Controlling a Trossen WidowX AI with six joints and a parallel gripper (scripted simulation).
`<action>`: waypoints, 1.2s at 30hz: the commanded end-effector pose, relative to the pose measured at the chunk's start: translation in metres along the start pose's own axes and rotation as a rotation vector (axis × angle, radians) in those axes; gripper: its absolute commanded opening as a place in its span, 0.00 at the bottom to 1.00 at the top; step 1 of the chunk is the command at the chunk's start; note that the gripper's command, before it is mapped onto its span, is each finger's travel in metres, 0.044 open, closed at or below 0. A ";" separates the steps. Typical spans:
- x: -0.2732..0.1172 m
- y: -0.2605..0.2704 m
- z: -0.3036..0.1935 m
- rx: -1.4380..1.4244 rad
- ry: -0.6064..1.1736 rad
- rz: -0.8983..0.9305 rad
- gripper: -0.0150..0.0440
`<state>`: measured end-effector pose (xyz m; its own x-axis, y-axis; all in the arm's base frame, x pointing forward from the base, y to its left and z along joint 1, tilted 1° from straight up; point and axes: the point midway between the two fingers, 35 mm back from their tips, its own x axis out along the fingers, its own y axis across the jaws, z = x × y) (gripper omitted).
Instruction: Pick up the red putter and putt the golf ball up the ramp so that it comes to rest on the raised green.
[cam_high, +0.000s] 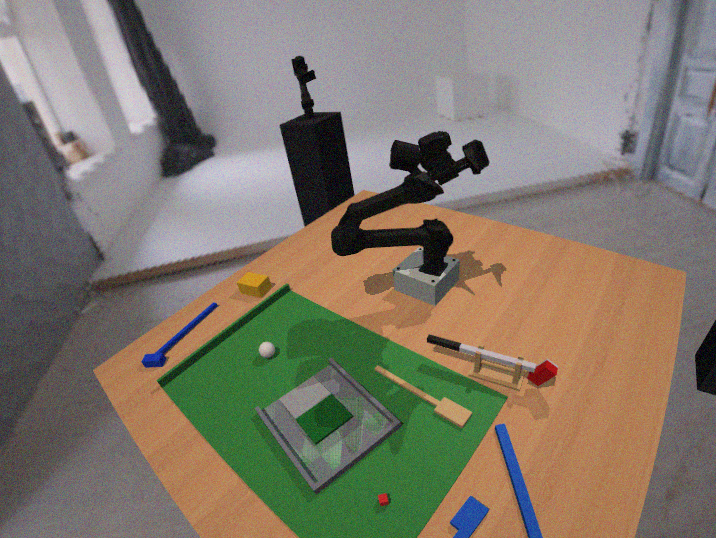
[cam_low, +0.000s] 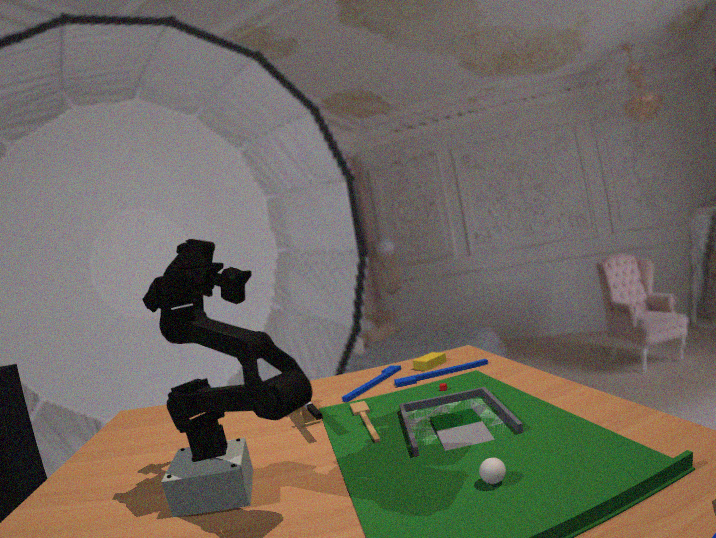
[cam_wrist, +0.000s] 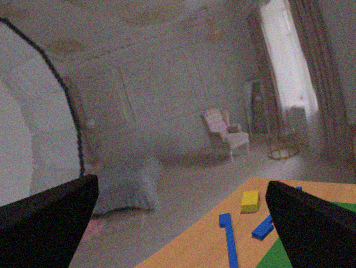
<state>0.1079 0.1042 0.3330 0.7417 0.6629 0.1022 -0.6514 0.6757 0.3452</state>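
Red putter rests on its small wooden stand on the table, beside the green mat; the raised fingers are wide open, holding nothing.

Black arm on a light grey base block; black gripper, its fingers black in the wrist view

Table top: warm orange-tan wood grain

Mat: bright green, with a darker green raised edge

Golf ball: white

Ramp structure: grey walls, pale grey slope, dark green square in the middle

Putter: red head, white shaft, black grip, on a light wooden stand

Wooden paddle: pale tan

Blue putter-like stick, blue bar, blue flat piece

Yellow block

Small red cube

Armchair: faded pink
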 end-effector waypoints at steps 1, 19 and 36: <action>0.000 0.001 0.001 -0.014 -0.007 -0.002 0.98; 0.116 0.068 -0.058 -1.389 0.103 0.010 1.00; 0.139 -0.111 -0.209 -1.381 1.156 0.417 1.00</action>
<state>0.2348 0.2246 0.1623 0.6291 0.4085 -0.6614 -0.6594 -0.1701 -0.7323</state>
